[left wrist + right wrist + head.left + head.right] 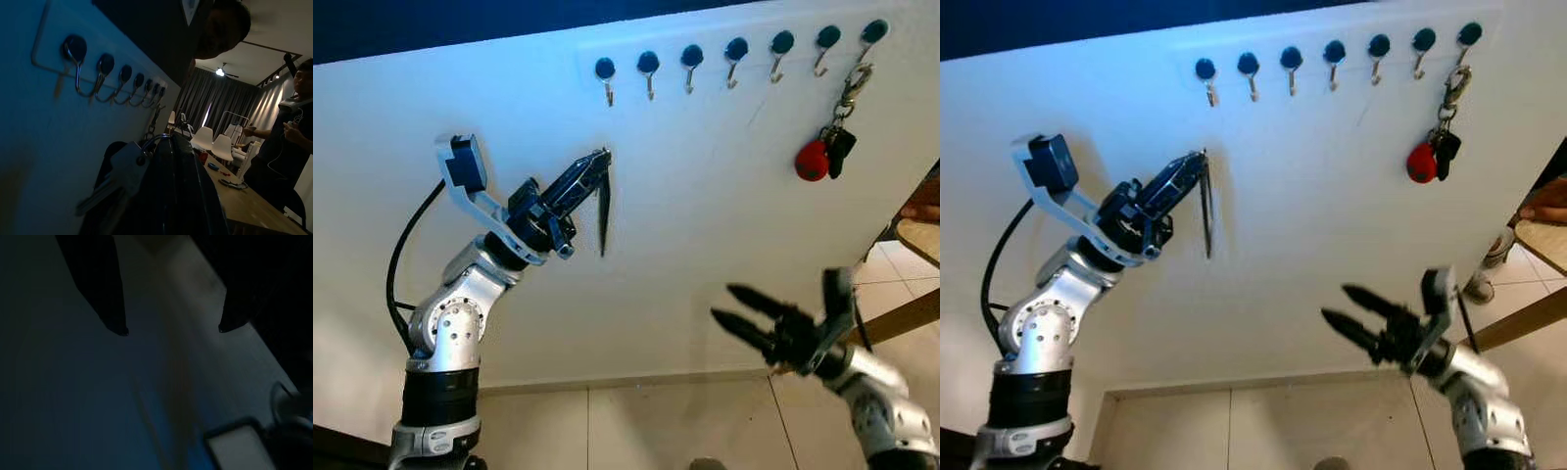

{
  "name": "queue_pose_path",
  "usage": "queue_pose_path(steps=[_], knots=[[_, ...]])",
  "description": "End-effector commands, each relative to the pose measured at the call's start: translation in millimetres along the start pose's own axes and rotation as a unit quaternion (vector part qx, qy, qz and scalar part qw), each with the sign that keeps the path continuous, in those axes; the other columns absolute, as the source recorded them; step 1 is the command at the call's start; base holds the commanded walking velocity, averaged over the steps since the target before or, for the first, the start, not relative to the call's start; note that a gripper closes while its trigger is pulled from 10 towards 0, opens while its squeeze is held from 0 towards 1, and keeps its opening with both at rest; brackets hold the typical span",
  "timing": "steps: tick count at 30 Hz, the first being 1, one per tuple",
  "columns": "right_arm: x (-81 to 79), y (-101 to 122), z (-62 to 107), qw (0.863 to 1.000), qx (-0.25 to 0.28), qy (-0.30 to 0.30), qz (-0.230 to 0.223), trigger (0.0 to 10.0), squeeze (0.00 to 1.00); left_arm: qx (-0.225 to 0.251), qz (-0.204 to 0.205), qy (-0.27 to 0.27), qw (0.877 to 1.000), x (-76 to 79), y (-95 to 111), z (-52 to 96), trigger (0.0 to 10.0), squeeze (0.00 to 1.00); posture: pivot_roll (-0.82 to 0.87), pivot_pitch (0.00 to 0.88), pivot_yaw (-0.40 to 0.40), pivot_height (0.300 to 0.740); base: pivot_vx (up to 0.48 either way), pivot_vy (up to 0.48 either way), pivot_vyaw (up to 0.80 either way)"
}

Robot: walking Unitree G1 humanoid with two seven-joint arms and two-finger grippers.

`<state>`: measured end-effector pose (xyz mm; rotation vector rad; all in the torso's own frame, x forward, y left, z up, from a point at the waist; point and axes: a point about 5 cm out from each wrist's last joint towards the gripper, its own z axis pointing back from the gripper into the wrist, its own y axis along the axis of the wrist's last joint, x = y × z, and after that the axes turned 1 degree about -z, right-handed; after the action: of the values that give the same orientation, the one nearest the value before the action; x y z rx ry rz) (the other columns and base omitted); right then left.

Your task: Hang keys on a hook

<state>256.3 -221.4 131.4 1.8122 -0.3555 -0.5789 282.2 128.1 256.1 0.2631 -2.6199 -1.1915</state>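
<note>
— While my left hand [592, 166] is raised close to the white wall [705, 264], what does it carry?

— My fingers are clamped on a set of keys [115, 178]. From my head the set reads as a thin dark blade [603, 217] hanging straight down from the fingertips, just in front of the wall. My left wrist camera shows more: a flat silvery key on a ring [155, 142], pressed against the black finger [181, 191].

— Where are the hooks?

— A row of hooks [734, 61] with dark round heads runs along the top of the wall, above and to the right of my left hand. The hand sits below the leftmost hook [606, 78], apart from it. The rightmost hook [872, 35] already bears another bunch [832, 147] with a red fob [812, 161].

— And your right hand?

— My right hand [729, 305] hangs low, fingers spread, gripping nothing, pointing toward the wall. Its wrist view is dark; two black fingertips [117, 323] stand apart over a dim surface.

— Anything else?

— The left wrist view catches a person [288, 142] standing beside a wooden bench [244, 196], with white chairs [215, 142] beyond.
</note>
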Motion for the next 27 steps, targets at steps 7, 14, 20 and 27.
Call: queue_pose_path(steps=[7, 14, 20, 27], knots=[[-22.5, 17.3, -28.2, 0.997, 0.045, 0.054, -0.016, 10.0, 0.00, -0.001, -0.038, 0.003, 0.999, -7.9, 17.7, -2.5, 10.0, 0.00, -0.19, 0.106, 0.130, 0.740, 0.000, 0.000, 0.00], [-26.6, 18.2, -36.5, 0.997, 0.046, 0.055, -0.025, 10.0, 0.00, -0.017, -0.062, 0.013, 0.998, -15.6, 22.4, -6.5, 10.0, 0.00, -0.19, 0.106, 0.130, 0.740, 0.000, 0.000, 0.00], [-28.2, 19.1, -40.7, 0.997, 0.048, 0.049, -0.025, 10.0, 0.00, -0.024, -0.089, 0.043, 0.995, -24.7, 26.2, -9.2, 10.0, 0.00, -0.19, 0.106, 0.130, 0.740, 0.000, 0.000, 0.00], [-28.4, 21.8, -41.4, 0.998, 0.047, 0.039, -0.024, 10.0, 0.00, -0.017, -0.111, 0.063, 0.992, -29.7, 32.0, -11.3, 10.0, 0.00, -0.19, 0.103, 0.129, 0.740, 0.000, 0.000, 0.00]])
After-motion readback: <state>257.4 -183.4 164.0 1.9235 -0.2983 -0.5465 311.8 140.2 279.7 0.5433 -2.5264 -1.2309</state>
